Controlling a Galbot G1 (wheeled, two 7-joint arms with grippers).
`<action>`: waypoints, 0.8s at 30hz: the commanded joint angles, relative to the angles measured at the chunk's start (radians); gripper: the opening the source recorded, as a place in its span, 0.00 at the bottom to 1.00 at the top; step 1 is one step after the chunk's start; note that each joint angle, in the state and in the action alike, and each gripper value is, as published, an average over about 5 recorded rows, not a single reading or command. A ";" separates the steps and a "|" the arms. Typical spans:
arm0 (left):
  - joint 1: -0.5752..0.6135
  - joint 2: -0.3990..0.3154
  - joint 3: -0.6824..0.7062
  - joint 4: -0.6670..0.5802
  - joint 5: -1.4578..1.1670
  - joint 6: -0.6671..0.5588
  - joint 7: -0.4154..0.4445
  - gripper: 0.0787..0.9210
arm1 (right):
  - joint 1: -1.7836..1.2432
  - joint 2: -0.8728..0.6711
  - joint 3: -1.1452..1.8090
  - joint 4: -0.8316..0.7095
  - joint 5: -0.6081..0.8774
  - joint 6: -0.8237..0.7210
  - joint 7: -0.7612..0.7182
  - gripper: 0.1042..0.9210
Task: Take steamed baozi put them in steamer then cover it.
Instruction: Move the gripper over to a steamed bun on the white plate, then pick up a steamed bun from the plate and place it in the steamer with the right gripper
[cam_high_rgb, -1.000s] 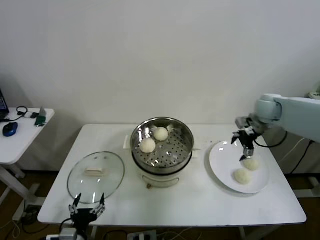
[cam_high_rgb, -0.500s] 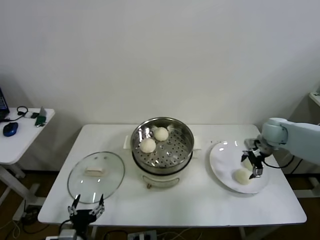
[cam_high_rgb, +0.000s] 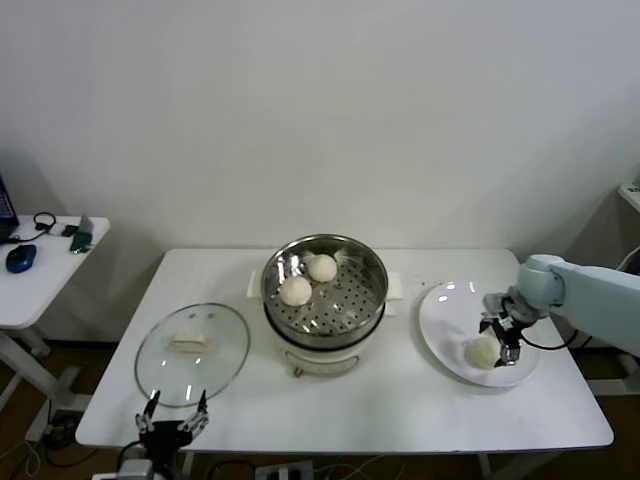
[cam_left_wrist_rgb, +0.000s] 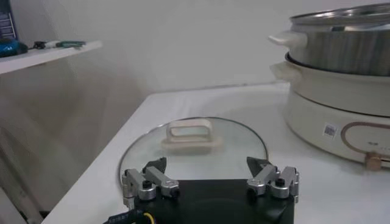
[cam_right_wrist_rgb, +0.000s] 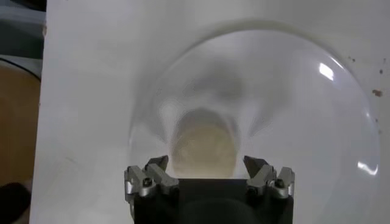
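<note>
I count one bun (cam_high_rgb: 484, 352) visible on the plate (cam_high_rgb: 440, 312), my right gripper (cam_high_rgb: 499, 340) spread wide around it, fingers (cam_right_wrist_rgb: 153, 171) straddling, not clamped. Left gripper (cam_high_rgb: 172, 418) idles wide open by the cover (cam_high_rgb: 192, 346). Two buns (cam_high_rgb: 307, 279) sit farther back in the steamer (cam_high_rgb: 324, 290).

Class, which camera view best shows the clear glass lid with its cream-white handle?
The left wrist view: the clear round glass lid fills the foreground, its cream-white handle plainly readable, just beyond the left gripper. The head view shows the lid whole but smaller. The right wrist view does not show it.
</note>
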 joint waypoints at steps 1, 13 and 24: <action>-0.001 -0.001 -0.001 0.000 0.000 0.002 -0.001 0.88 | -0.051 0.004 0.049 -0.029 -0.044 0.003 0.000 0.86; -0.003 -0.004 -0.002 0.001 0.002 0.004 -0.005 0.88 | -0.009 0.013 0.045 -0.026 -0.031 0.029 -0.019 0.73; -0.002 -0.005 -0.001 -0.008 0.007 0.007 -0.013 0.88 | 0.495 0.108 -0.222 0.043 0.081 0.239 -0.113 0.70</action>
